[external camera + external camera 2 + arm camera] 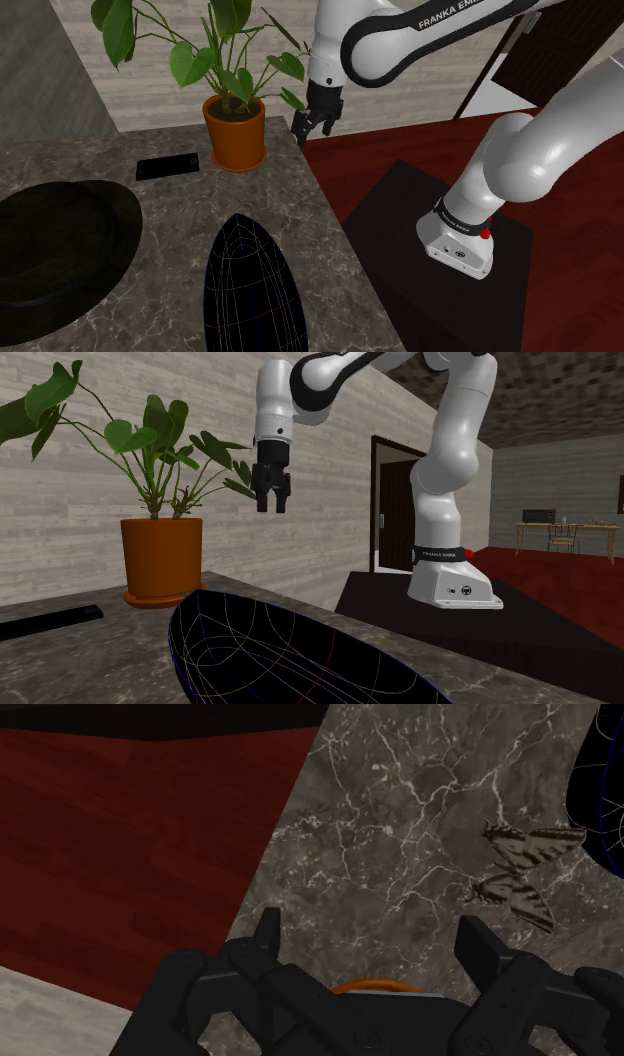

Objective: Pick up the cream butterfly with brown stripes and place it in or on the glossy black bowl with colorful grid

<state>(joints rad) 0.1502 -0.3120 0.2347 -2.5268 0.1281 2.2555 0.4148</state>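
Observation:
The cream butterfly point(520, 874) with brown stripes lies flat on the dark marble counter point(400, 834), just beside the rim of the glossy black bowl point(603, 794). The bowl point(255, 290) is long and pointed, drawn with thin coloured grid lines, and stands near the counter's front; it fills the foreground in the second exterior view point(290, 652). My gripper point(317, 124) hangs open and empty in the air above the counter's far edge, next to the plant pot point(236, 130). Its fingers stand apart point(375, 944), with the butterfly ahead and off to one side. The gripper point(272, 497) hovers well above the surface.
An orange pot point(160, 560) with a leafy plant stands at the counter's back. A flat black slab point(167, 166) lies beside it. A large round black dish point(60, 240) sits at the shoulder view's left. The counter point(330, 210) ends above red wooden floor point(400, 140).

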